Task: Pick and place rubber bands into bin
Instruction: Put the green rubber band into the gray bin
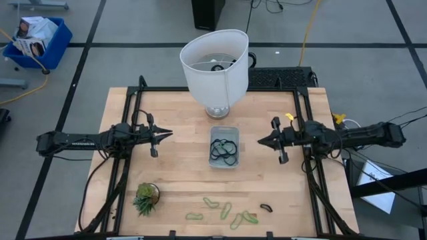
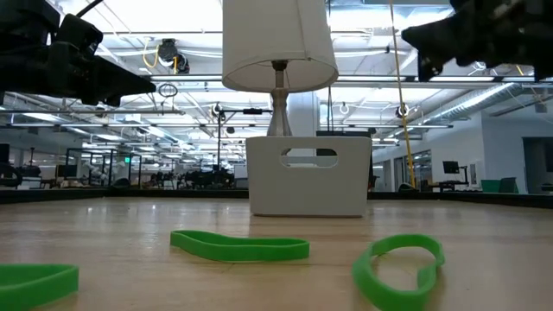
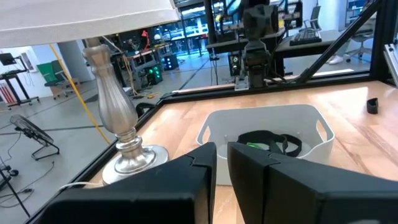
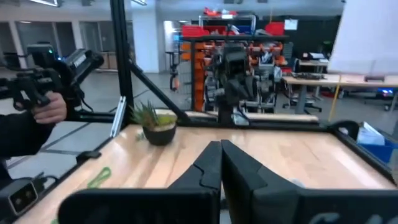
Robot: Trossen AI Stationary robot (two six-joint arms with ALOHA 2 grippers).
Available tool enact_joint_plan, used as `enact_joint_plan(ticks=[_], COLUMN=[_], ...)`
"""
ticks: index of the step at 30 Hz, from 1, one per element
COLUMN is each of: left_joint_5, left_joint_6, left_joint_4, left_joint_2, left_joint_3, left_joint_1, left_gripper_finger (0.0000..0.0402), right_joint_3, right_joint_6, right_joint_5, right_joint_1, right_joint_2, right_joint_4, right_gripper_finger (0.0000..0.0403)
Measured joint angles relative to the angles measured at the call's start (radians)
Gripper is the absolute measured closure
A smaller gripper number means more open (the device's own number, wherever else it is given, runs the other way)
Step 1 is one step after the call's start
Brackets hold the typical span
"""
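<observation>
The pale bin (image 1: 223, 147) stands at the table's middle with several dark rubber bands (image 1: 223, 151) lying in it; the left wrist view shows them too (image 3: 268, 142). Several light green rubber bands (image 1: 226, 211) and one small dark one (image 1: 266, 208) lie flat on the wood near the front edge. My left gripper (image 1: 167, 134) hovers left of the bin, pointing at it, its fingers (image 3: 205, 163) a narrow slit apart with nothing between them. My right gripper (image 1: 261, 141) hovers right of the bin, shut and empty (image 4: 221, 152).
A white-shaded lamp (image 1: 215, 63) stands just beyond the bin on a metal base (image 3: 127, 158). A small potted plant (image 1: 145, 198) sits at the near left. A black frame (image 1: 131, 100) rims the table. A person's hand (image 4: 45, 107) holds a device beyond the table.
</observation>
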Motion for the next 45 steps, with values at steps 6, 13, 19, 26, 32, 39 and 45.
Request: enact_joint_plan(ticks=[6,13,19,26,32,39,45], left_joint_5=[0.000,0.000,0.015,0.023,0.131,0.081,-0.046], left_joint_6=[0.000,0.022,-0.027,-0.073,-0.183,-0.320,-0.343], left_joint_4=[-0.003,-0.028,-0.076,-0.089,-0.029,0.047,0.049], left_joint_2=[0.000,0.000,0.000,0.000,0.000,0.070,0.223], left_joint_3=[0.000,0.000,0.000,0.000,0.000,0.012,0.118], left_joint_1=[0.000,0.000,0.000,-0.001,-0.022,-0.141,-0.292], left_gripper_finger=[0.0353,0.0353,0.0353,0.0358,0.0395,0.0397,0.0397], right_joint_3=[-0.067,-0.124,-0.196,-0.211,-0.212,-0.213,-0.214], right_joint_6=[-0.029,-0.079,-0.081,-0.082,-0.100,-0.116,-0.115], right_joint_5=[0.001,0.048,0.055,0.053,0.052,0.051,0.051], right_joint_1=[0.062,0.098,0.098,0.097,0.097,0.097,0.097], right_joint_2=[-0.070,-0.142,-0.145,-0.145,-0.145,-0.145,-0.145], right_joint_4=[0.020,0.020,0.085,0.085,0.086,0.087,0.087], right_gripper_finger=[0.0403,0.0403,0.0403,0.0403,0.0403,0.0403,0.0403])
